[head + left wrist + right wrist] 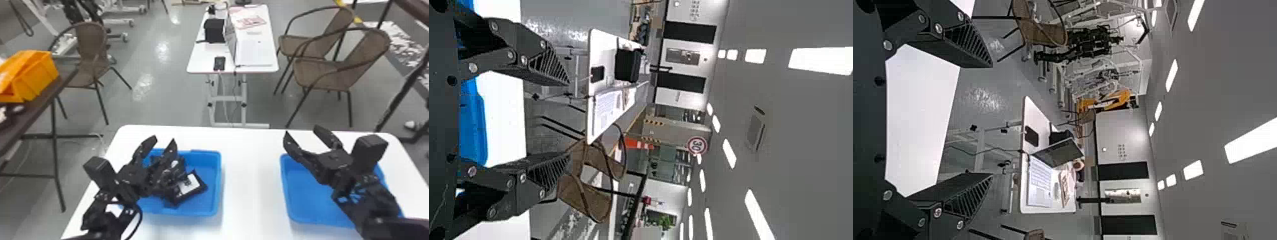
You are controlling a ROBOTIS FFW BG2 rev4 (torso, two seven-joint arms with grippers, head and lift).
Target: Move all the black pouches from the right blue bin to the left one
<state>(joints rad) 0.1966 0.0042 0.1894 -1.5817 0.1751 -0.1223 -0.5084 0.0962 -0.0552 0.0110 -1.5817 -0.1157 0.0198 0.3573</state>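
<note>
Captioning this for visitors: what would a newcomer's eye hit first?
The two blue bins on the white table: the left bin holds black pouches, one with a white patch; the right bin's visible floor is bare. Next, the left gripper and right gripper, open, seen against the bins' far edges. Then the orange container on the dark table at far left.

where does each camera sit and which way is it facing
Head view: on the head, facing forward and down at the left bin and right bin; left gripper and right gripper show.
Left wrist view: on the left wrist, facing out past its fingers into the room.
Right wrist view: on the right wrist, facing out past its fingers.
Both wrist views share the far table and phone.
</note>
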